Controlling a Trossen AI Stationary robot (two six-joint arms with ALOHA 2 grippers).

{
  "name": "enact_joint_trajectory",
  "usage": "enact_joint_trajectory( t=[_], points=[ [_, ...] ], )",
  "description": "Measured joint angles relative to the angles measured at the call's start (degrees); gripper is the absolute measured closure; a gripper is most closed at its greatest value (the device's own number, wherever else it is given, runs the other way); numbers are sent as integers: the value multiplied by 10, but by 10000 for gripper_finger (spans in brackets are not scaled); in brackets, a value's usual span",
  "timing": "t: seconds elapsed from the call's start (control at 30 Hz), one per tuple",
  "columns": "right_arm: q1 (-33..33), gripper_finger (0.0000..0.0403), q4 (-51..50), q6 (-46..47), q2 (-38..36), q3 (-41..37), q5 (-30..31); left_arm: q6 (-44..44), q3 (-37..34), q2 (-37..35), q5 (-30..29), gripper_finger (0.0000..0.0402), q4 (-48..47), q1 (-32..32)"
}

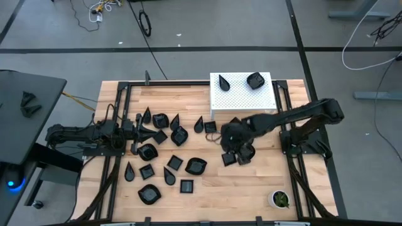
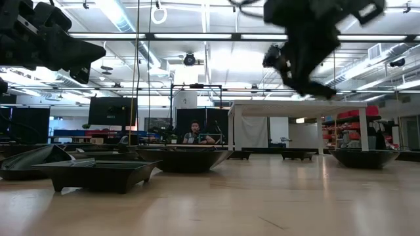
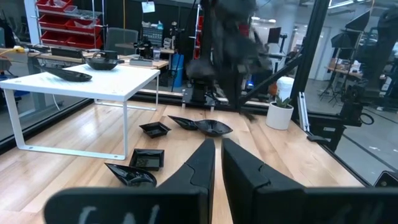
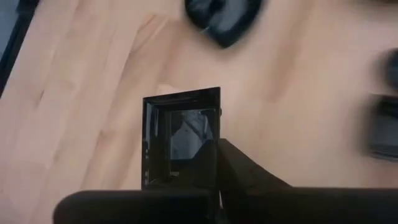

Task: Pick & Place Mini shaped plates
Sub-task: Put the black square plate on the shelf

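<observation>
From above, my right gripper (image 1: 233, 150) hangs over the table's middle right, just before the white perforated stand (image 1: 244, 105), where two mini shaped plates (image 1: 255, 80) already sit and where I judge this one belongs; the other dishes lie scattered across the wood toward my left gripper (image 1: 139, 132), which waits narrowed and empty. At table height my right arm hangs clear of the board, and my own wrist camera shows why: my fingers are clamped on the rim of a square plate (image 4: 180, 134), lifted above the wood.
</observation>
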Motion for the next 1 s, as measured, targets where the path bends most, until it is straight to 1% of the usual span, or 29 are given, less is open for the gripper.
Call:
enact_joint_trajectory(
  t=[0.07,0.13,0.2,0.27,0.5,0.63,0.8,1.0],
  points=[
    [-28,393,-50,-15,-18,37,34,0,0,0,0,369,0,0],
    [-61,392,-99,-32,-37,65,84,0,0,0,0,369,0,0],
    [-106,392,-117,-59,-57,81,122,0,0,0,0,369,0,0],
    [-157,393,-119,-86,-77,82,138,0,0,0,0,369,0,0],
    [-334,396,-132,-173,-89,80,138,0,0,0,0,369,0,0],
    [-404,396,-122,-231,-83,73,102,0,0,0,0,369,0,0],
    [-446,396,-124,-261,-70,71,94,0,0,0,0,369,0,0],
    [-448,389,-129,-293,-47,71,94,0,0,0,0,369,0,0]
  ],
)
